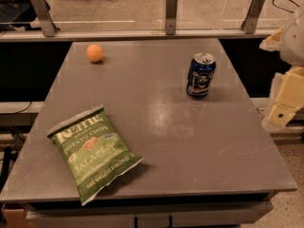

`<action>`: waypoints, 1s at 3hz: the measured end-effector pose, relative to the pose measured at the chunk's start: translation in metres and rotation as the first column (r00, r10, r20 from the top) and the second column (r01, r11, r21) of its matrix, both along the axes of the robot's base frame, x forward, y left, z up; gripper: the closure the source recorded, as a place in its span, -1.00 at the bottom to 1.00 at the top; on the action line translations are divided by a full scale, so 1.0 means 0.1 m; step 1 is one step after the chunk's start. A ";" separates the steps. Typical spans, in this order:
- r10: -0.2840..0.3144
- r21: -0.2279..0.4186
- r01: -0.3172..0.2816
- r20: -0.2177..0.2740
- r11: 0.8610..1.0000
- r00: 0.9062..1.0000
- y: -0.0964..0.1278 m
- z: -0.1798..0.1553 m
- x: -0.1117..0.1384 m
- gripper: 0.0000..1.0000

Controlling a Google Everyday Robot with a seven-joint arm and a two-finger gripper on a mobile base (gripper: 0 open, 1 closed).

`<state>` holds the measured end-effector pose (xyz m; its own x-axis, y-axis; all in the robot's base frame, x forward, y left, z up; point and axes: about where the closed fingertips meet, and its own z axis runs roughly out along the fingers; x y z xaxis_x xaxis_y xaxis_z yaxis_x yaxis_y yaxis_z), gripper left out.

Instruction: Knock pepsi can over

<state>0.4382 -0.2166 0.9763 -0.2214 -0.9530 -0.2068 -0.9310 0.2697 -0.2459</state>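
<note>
The pepsi can [200, 76] is dark blue with a silver top and stands upright on the grey table [190, 141], right of centre and toward the back. My gripper [283, 103] is cream-coloured and sits at the right edge of the view, beyond the table's right side. It is to the right of the can, a little nearer to me, and well apart from it. It holds nothing that I can see.
A green jalapeño chip bag [92, 152] lies flat at the table's front left. An orange ball [95, 52] rests at the back left. A glass railing with metal posts [171, 11] runs behind the table.
</note>
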 end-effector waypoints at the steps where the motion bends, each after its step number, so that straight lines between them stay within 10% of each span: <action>1: 0.000 0.001 0.000 0.003 1.000 1.000 0.00 0.01 0.00 -1.00; 3: -0.023 0.204 0.008 0.071 0.979 0.997 -0.12 -0.36 0.56 -1.00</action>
